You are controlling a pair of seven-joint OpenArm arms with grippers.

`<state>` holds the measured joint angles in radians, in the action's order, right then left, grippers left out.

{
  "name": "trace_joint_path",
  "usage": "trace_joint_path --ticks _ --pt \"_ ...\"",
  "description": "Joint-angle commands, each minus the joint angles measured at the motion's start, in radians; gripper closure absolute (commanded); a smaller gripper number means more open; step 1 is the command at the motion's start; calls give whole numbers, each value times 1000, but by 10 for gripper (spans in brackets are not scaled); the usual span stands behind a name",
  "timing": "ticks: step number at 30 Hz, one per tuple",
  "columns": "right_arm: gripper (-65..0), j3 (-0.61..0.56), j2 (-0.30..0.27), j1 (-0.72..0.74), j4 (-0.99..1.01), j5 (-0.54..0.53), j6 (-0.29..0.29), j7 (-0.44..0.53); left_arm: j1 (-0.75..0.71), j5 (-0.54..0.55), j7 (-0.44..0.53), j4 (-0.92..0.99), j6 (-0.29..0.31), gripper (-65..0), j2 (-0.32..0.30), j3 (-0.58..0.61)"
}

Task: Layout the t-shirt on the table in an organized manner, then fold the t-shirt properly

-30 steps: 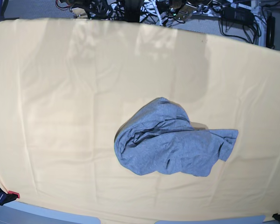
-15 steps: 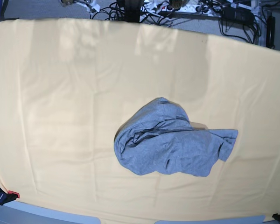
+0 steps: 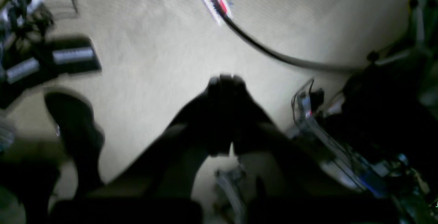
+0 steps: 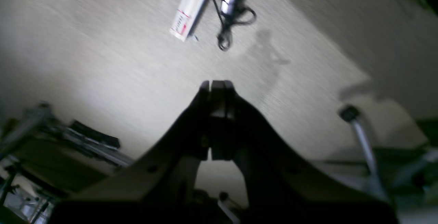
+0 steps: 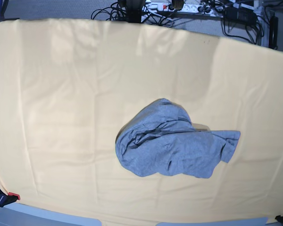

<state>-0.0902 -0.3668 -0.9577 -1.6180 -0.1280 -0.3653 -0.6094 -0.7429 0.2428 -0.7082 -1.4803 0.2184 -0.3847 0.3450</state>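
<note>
The blue t-shirt (image 5: pixel 172 143) lies crumpled right of the table's (image 5: pixel 61 94) middle; left gripper (image 3: pixel 226 80) and right gripper (image 4: pixel 217 83) both closed, empty

Pale beige carpeted floor (image 4: pixel 102 56), brightly lit in patches. Tangle of black cables (image 5: pixel 217 19) and a white power strip (image 5: pixel 162 6) beyond the far edge. White flat strip with red mark (image 4: pixel 186 15) lying on the carpet; dark blurred clutter at edges.
</note>
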Motion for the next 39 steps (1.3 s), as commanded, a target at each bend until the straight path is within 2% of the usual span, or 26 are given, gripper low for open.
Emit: trace_joint_path --ticks 1,4,9,12,14,16,17,19,22,24,28,32,39 --pt "0 0 -11 -42 -57 -6 8 -16 -45 6 -1 -70 6 0 -28 -12" --pt "0 0 -37 -135 -218 -6 59 -87 -163 6 -13 -265 6 0 -94 -67" --pt "0 21 -63 -301 -506 54 169 -93 -355 7 -35 -603 9 0 -167 -238" --pt "0 67 -63 -351 -666 119 220 -101 -444 23 -43 -793 61 0 -184 -357" --pt "0 110 -63 -351 -738 136 228 -112 -485 58 -66 -876 87 0 -183 -437" --pt "0 148 -63 -351 -738 132 222 -185 -512 101 -79 -876 115 0 -183 -514" --pt "0 166 -63 -351 -738 132 220 -192 -517 144 -67 -876 139 0 -184 -554" --pt "0 205 -63 -351 -738 132 239 -175 -510 198 -66 -876 167 0 -183 -617" --pt "0 276 -63 -351 -738 132 254 -122 -479 256 -68 -876 168 0 -183 -691" --pt "0 324 -63 -351 -738 132 254 -88 -438 276 -68 -876 168 0 -183 -734" --pt "0 396 -63 -351 -738 131 254 -83 -356 298 -68 -876 169 0 -183 -793" --pt "0 450 -63 -285 -738 128 252 -82 -279 375 -68 -876 191 0 -183 -805" --pt "0 497 -63 -151 -738 126 202 -37 -87 471 -25 -876 190 0 -183 -805"
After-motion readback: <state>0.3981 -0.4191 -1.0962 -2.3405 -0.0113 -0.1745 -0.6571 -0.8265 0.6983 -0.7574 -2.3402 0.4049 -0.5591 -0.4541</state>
